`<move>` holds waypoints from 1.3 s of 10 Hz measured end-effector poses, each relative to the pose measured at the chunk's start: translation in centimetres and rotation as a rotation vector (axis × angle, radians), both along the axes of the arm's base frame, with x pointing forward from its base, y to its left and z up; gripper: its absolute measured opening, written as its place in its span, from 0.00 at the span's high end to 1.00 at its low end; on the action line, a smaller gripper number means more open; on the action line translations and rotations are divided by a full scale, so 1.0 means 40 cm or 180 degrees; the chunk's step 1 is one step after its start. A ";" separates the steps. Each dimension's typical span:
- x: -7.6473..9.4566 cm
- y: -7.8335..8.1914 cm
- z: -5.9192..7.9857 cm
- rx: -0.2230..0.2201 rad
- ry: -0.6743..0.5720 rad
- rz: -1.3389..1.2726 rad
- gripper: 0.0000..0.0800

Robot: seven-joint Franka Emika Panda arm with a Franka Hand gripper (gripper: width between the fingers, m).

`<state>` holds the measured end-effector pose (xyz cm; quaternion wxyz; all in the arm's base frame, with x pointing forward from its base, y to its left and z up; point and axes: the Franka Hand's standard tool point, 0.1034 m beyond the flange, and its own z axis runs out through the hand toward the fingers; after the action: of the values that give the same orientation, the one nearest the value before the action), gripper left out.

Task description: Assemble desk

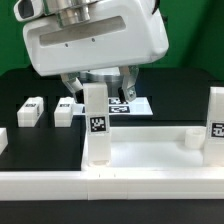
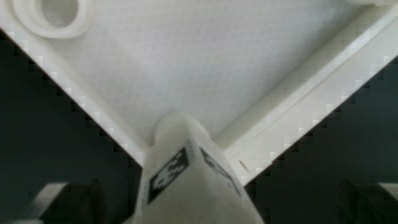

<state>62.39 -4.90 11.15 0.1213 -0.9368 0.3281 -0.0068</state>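
The white desk slab (image 1: 140, 150) lies flat with its rim up. One white tagged leg (image 1: 96, 122) stands upright in the slab's corner on the exterior view's left. A second leg (image 1: 215, 120) stands at the right corner. My gripper (image 1: 100, 84) hangs just over the top of the left leg, and its fingers (image 1: 74, 86) stand wider apart than the leg and do not touch it. In the wrist view the leg (image 2: 187, 175) points up at the camera from the slab's corner (image 2: 196, 70), between the open jaws of the gripper (image 2: 214, 208). An empty round socket (image 2: 54, 15) shows at another corner.
Two loose white legs (image 1: 30, 111) (image 1: 65, 112) lie on the black table at the exterior view's left. The marker board (image 1: 130, 104) lies behind the gripper. A long low white rail (image 1: 100, 188) runs along the front. Another socket (image 1: 190, 136) sits near the right leg.
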 end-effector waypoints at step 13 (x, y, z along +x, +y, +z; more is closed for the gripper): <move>0.027 0.019 -0.001 0.0254 0.0523 -0.2377 0.62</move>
<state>63.46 -4.14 11.11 0.1201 -0.7447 0.6554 0.0374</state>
